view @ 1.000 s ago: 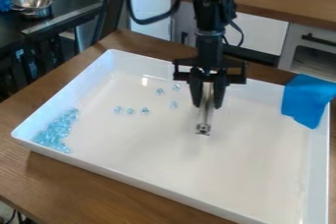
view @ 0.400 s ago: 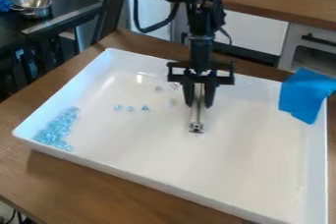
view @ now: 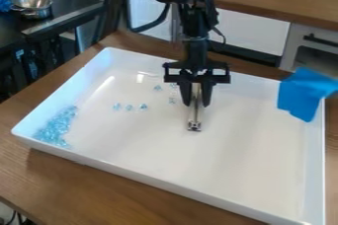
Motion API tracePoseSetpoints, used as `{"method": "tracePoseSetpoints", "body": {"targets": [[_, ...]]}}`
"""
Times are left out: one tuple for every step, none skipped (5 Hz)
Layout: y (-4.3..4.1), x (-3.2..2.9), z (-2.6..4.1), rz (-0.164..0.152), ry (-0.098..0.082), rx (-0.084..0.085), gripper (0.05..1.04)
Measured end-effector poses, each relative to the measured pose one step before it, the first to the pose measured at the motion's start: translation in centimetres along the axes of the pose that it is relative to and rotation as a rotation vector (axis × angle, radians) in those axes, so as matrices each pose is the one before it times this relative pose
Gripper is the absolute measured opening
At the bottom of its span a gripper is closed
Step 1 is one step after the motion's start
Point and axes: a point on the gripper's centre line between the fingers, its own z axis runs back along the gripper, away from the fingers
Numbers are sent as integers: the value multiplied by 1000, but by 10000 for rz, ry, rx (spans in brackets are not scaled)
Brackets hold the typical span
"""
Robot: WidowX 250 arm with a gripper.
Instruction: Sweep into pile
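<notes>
Beads (view: 130,107): strays out on tray (view: 198,165), pile (view: 56,126) in view's left corner
Tool (view: 196,104): narrow, gripping metal rod (view: 194,126)
Your sweep: set rod's head behind strays, low, push slowly toward pile

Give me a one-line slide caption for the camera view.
Gripper holding a metal tool over a white tray, a few loose blue pieces nearby, the main pile at picture left.

Passing room spans the tray (view: 79,83)'s lower right; beads (view: 56,128) at left and cloth (view: 300,95) at right obstruct.
</notes>
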Motion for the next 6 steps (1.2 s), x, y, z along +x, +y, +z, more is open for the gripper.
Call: {"method": "tracePoseSetpoints", "body": {"targets": [[2271,23,101,-20,-55,-2,372],[3530,-34,196,111,401,-225,372],[2241,21,401,216,308,-503,372],[1319,40,73,788,101,-824,372],[1060,-196,226,1612,324,-1635,372],[553,-393,-414,1172,-202,-979,372]]}}
